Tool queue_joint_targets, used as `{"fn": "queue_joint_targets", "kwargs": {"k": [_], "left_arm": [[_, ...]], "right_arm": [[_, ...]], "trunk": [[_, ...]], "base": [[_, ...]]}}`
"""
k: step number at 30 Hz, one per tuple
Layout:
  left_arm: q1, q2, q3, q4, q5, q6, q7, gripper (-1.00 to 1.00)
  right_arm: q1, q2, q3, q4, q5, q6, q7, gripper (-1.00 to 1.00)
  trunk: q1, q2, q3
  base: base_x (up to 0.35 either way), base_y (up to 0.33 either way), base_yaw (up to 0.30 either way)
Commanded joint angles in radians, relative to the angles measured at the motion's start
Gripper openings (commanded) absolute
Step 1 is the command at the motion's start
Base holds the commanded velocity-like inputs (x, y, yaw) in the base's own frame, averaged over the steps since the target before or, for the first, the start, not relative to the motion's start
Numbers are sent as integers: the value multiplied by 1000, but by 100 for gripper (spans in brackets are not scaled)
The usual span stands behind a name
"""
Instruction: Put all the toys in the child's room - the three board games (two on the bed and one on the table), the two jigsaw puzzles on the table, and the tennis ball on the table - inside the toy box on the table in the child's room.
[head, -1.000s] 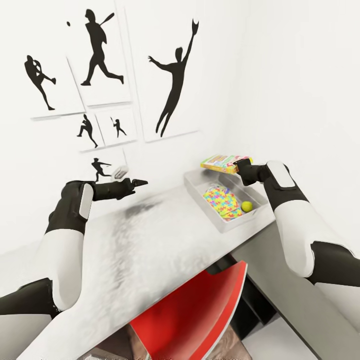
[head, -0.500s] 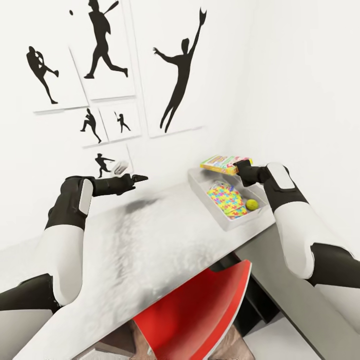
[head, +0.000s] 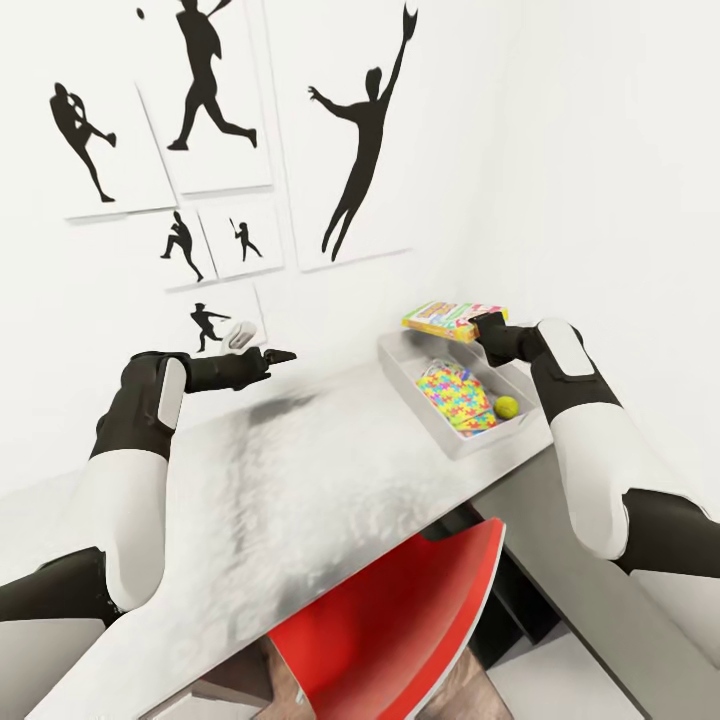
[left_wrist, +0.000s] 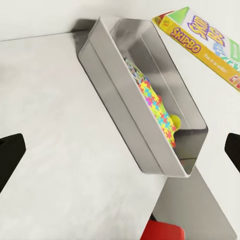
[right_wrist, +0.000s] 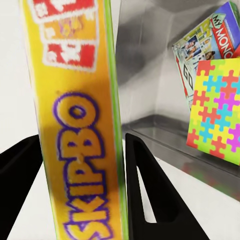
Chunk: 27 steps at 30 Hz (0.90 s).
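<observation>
My right gripper (head: 487, 328) is shut on a yellow-and-green Skip-Bo board game (head: 450, 319) and holds it flat above the far end of the toy box (head: 420, 405). The right wrist view has the game (right_wrist: 75, 125) edge-on between the two black fingers (right_wrist: 150, 195). The pale grey toy box (left_wrist: 125, 100) sits at the table's (head: 300, 470) back right corner. In it lie a multicoloured jigsaw puzzle (head: 455, 395), a tennis ball (head: 506, 406) and a Monopoly board game (right_wrist: 210, 45). My left gripper (head: 275, 356) hovers open over the table, left of the toy box, holding nothing.
A red chair (head: 400, 620) is tucked under the table's front edge. A lower grey top (head: 600, 600) joins on at the right. White walls close in behind and to the right, with black silhouette posters (head: 350, 150) on the back one.
The view has shifted slightly. My right gripper has raised the Skip-Bo game a little over the toy box. The left arm has hardly moved.
</observation>
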<state>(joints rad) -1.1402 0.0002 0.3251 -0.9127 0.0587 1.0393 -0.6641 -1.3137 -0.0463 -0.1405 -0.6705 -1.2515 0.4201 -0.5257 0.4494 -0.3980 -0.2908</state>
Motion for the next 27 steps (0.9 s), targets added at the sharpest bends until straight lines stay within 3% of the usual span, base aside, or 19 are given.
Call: {"fn": "queue_joint_targets", "kwargs": {"k": [1, 23, 27], "left_arm": [[-1, 0, 2, 0, 6, 8, 1, 100], [-1, 0, 1, 0, 6, 8, 1, 100], [-27, -1, 2, 0, 7, 8, 1, 100]], "right_arm": [[-1, 0, -2, -1, -6, 3, -7, -100], [-1, 0, -2, -1, -6, 2, -7, -100], [-1, 0, -4, -1, -4, 1, -7, -100]], "trunk": [[1, -2, -3], [1, -2, -23], [1, -2, -29]], "base": [[0, 0, 0], [0, 0, 0], [0, 0, 0]]}}
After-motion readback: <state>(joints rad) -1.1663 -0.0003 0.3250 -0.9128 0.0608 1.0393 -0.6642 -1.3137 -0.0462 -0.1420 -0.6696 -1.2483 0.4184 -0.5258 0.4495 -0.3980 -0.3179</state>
